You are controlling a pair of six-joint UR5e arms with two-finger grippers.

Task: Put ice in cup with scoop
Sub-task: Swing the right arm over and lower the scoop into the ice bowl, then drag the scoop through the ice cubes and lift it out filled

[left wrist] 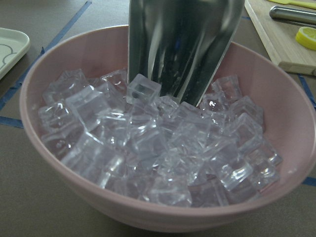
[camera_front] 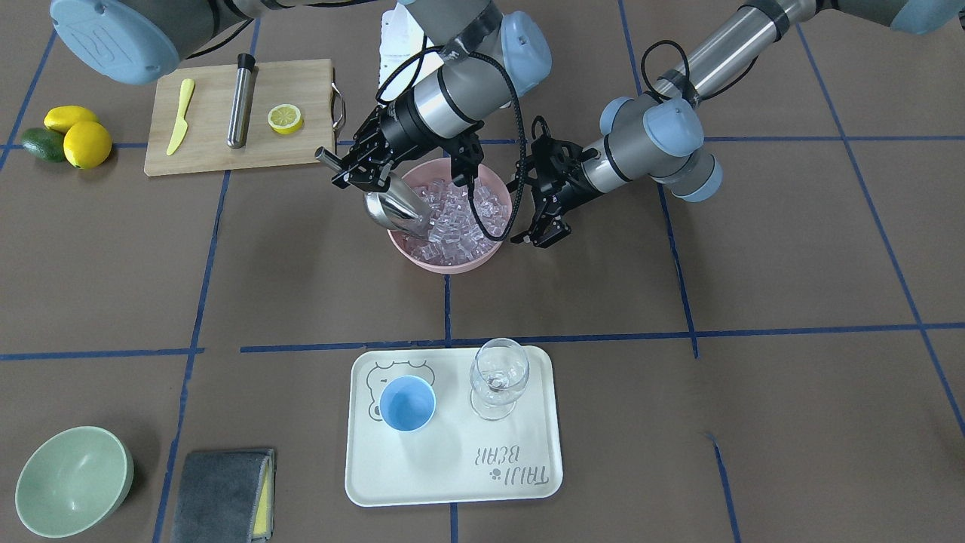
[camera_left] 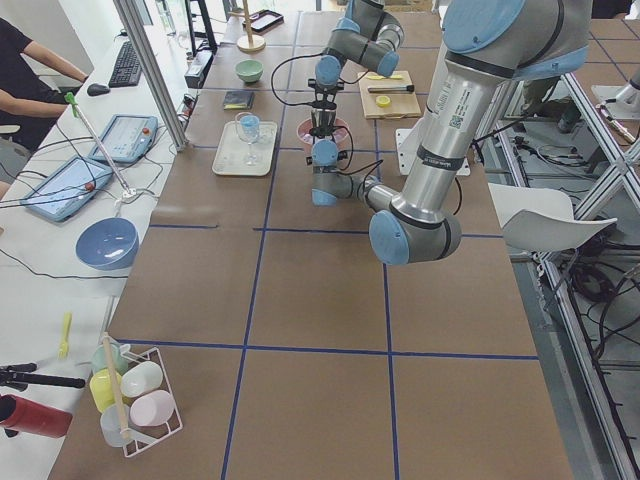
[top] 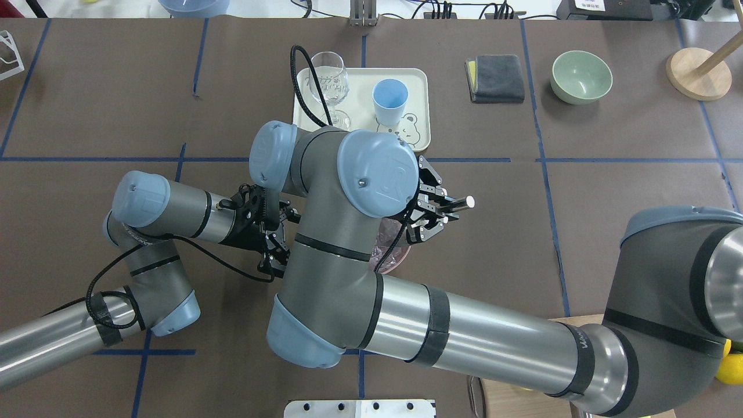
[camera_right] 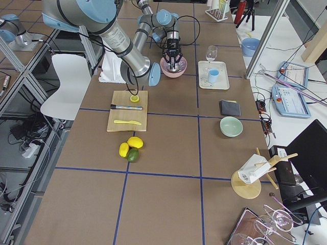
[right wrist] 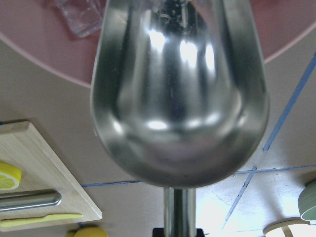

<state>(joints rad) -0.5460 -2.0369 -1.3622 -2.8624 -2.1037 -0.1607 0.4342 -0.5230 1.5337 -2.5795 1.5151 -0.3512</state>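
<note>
The shiny stainless-steel scoop [camera_front: 393, 211] is held by its thin rod handle in the right hand [camera_front: 356, 167], whose fingers are pressed together on the rod. The scoop is tilted downward, and the open end of its trough is lowered into the round pink bowl [camera_front: 445, 264] at the middle of the brown bench [camera_front: 113, 264]. In the left wrist view its front edge is seen touching the clear, glossy ice cubes [left wrist: 148, 148] heaped in the bowl. Whether any cube lies inside the trough cannot be told. The left hand [camera_front: 541, 237] is seen just beside the bowl's rim, on the side away from the scoop. Its fingers are spread with nothing between them, and whether the bowl is touched cannot be told.

The small light-blue plastic cup [camera_front: 407, 403] is stood upright on a cream rectangular tray [camera_front: 452, 475], well apart from the bowl. A clear stemmed wine glass [camera_front: 497, 377] is stood just beside it on the same tray.

Near the right arm, a wooden cutting board [camera_front: 207, 136] is laid with a yellow-green plastic knife [camera_front: 179, 117], a steel cylinder with a black tip [camera_front: 241, 102] and a lemon half [camera_front: 285, 118]. A pale green bowl [camera_front: 71, 483] and a folded grey cloth [camera_front: 222, 494] are placed towards the bench's edge.
</note>
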